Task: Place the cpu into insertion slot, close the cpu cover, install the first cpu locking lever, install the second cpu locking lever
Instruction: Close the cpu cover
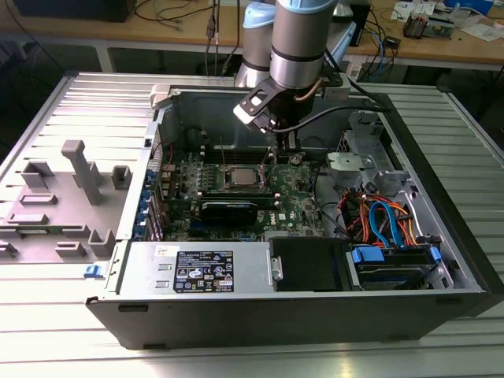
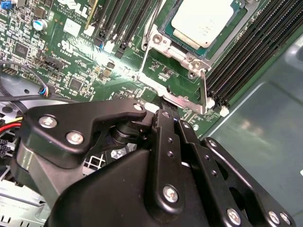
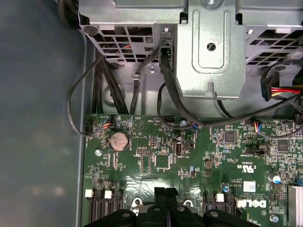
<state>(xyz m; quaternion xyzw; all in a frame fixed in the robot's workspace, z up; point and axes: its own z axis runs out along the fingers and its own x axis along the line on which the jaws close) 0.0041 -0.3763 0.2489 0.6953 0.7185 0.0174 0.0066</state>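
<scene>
The cpu (image 1: 239, 176) lies flat in the insertion slot (image 2: 154, 45), silver top up. At its 2 o'clock in the exterior view hangs the gripper (image 1: 275, 150), fingers (image 3: 161, 198) seemingly pressed together.

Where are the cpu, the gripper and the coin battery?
cpu (image 2: 206, 20): second wrist view, middle of its silver top.
gripper (image 3: 165, 190): first wrist view, at its tip.
coin battery (image 3: 119, 140): first wrist view, centre of its face.
</scene>
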